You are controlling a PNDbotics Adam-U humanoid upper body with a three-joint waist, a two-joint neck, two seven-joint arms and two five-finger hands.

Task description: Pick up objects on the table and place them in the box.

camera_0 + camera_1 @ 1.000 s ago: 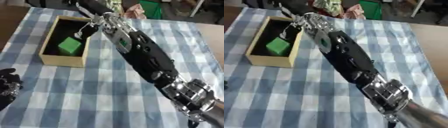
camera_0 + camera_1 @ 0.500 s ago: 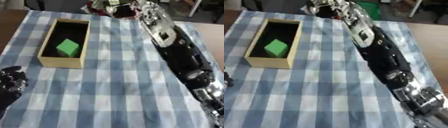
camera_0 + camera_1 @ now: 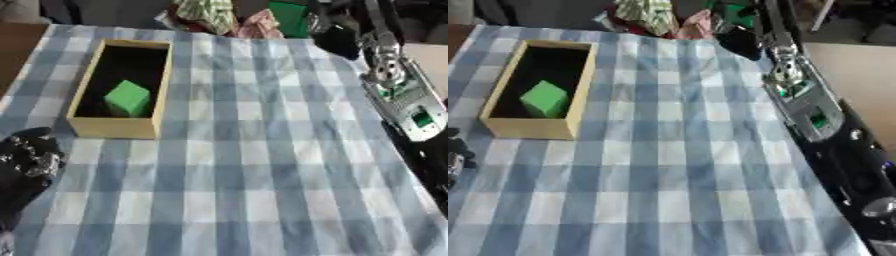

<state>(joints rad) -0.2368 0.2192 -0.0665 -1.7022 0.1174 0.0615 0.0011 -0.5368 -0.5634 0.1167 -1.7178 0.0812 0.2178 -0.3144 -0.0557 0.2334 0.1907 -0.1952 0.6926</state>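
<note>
A wooden box (image 3: 162, 82) with a dark inside stands on the left of the checked table. A green cube (image 3: 127, 97) lies in its near half. My right arm (image 3: 402, 100) runs along the table's right side toward the far edge. Its dark right hand (image 3: 336, 41) hovers near the far right corner, blurred, and I cannot see what it holds, if anything. Just beyond it, at the far edge, lie a green object (image 3: 287, 14), a pink crumpled thing (image 3: 259, 27) and a patterned crumpled thing (image 3: 201, 12). My left hand (image 3: 31, 161) rests open at the lower left.
The blue-and-white checked cloth (image 3: 236, 165) covers the table. A brown surface (image 3: 859, 75) shows past its right edge. The heap of objects crowds the middle of the far edge, right of the box.
My right arm has swung from over the box to the right side and far edge of the table. The green cube stays in the box. The left hand has moved slightly to the right.
</note>
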